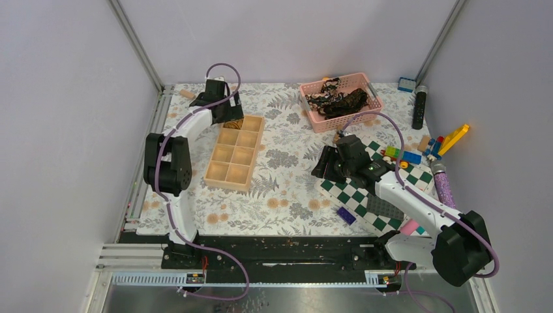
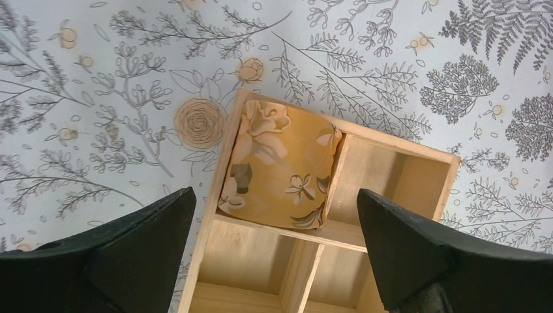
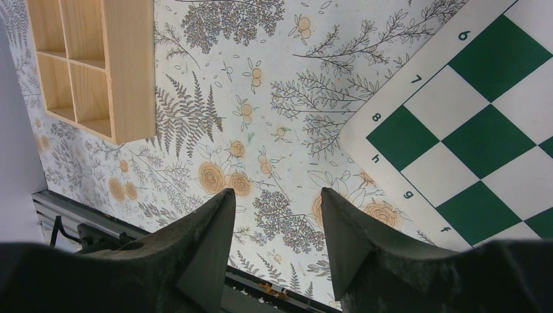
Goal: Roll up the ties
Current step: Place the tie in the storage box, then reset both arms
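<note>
Here, the golden tie [image 2: 280, 166] sits rolled into a bundle with pale flower prints, filling one corner compartment of the wooden tray [image 2: 391, 173]. From above, that is the tray's far left corner, the one nearest the back wall. The compartments next to it show bare wood. The left gripper [image 2: 275, 195] hangs just above the roll with its jaws spread wide, one finger on each side of the tray corner. It grasps nothing, and the tie lies free below it, apart from both fingers. The dark ties [image 1: 338, 99] lie in a loose heap inside the pink basket [image 1: 342, 120], at the back of the table to the right of the tray and well apart from it. The right gripper [image 3: 276, 195] hovers over the flowered cloth [image 3: 280, 78] between the tray and the green-and-white checkered board [image 3: 469, 143]. Its jaws are parted with only cloth showing in the gap, so it is released and holds nothing. The board lies at an angle on the right side of the table, partly under the right arm. Beyond it, near the right wall, are scattered toy bricks [image 1: 409, 156], a black cylinder [image 1: 419, 107] and a purple glittery stick [image 1: 445, 188]. A purple brick [image 1: 346, 215] lies at the board's near edge.
</note>
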